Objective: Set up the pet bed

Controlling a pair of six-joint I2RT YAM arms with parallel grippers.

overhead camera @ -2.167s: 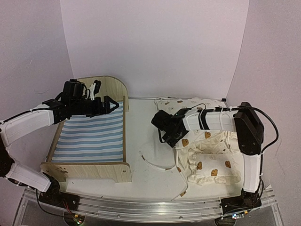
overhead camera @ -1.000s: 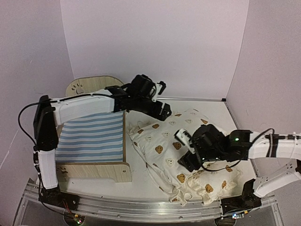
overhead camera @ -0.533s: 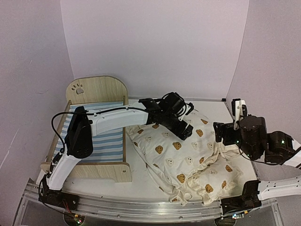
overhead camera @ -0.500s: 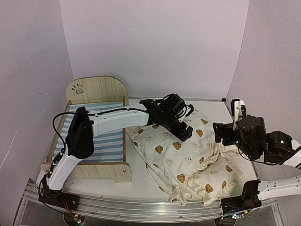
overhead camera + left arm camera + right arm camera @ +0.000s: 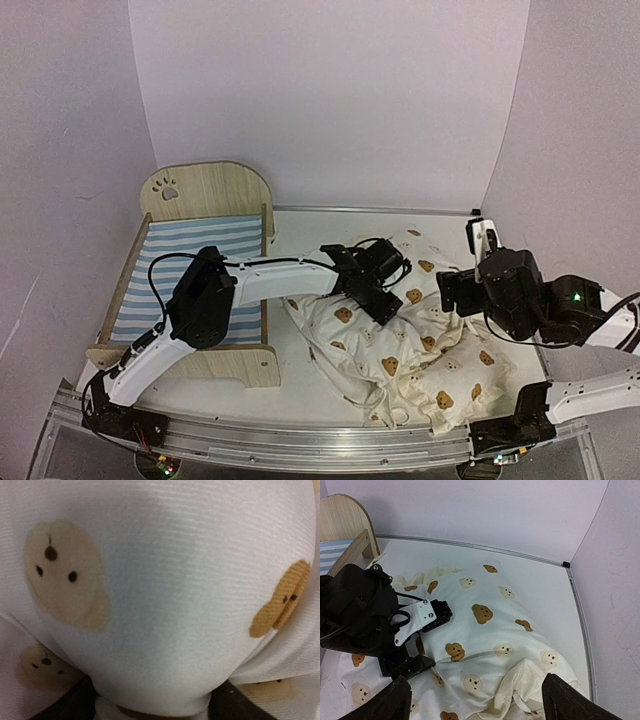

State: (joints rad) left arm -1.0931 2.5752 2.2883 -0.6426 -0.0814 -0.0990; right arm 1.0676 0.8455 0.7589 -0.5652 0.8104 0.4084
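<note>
The pet bed [image 5: 190, 285] stands at the left of the counter [image 5: 305, 225], striped base showing; the bear-print cover [image 5: 400, 340] lies crumpled just beside it. The left tool [image 5: 378, 295] is pressed into the cover, and I cannot tell if it grips the cloth. The right tool [image 5: 476, 692] hangs above, fingers wide apart, holding nothing.

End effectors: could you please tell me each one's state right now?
Left end effector: pressed into the cover; grip cannot be told.
Right end effector: open, holding nothing.
</note>
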